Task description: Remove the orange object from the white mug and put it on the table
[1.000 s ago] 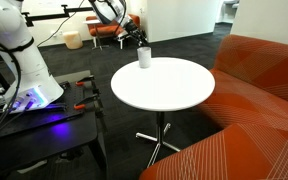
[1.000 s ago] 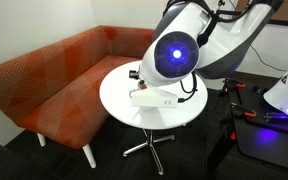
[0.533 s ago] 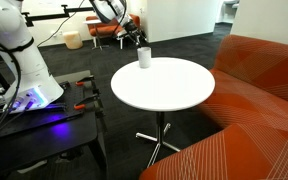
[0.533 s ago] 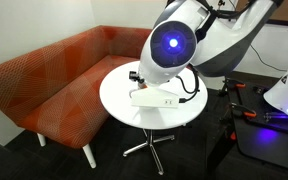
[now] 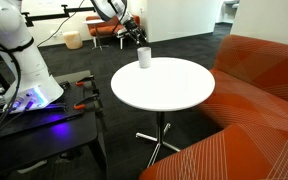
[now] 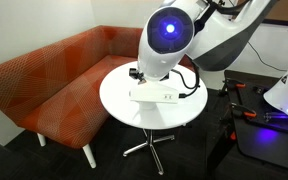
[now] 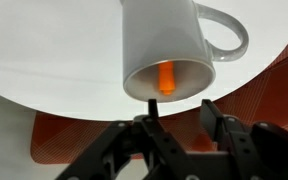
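Near the edge of the round white-topped surface stands the small plain white mug; thin bright orange piece sits inside. Jaws spread apart, empty, near the mug's mouth.

white mug, orange object inside

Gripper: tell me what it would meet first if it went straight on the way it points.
Likely the rim of the white mug or the orange object inside it: in the wrist view the open gripper aims into its mouth. Depth is unclear.
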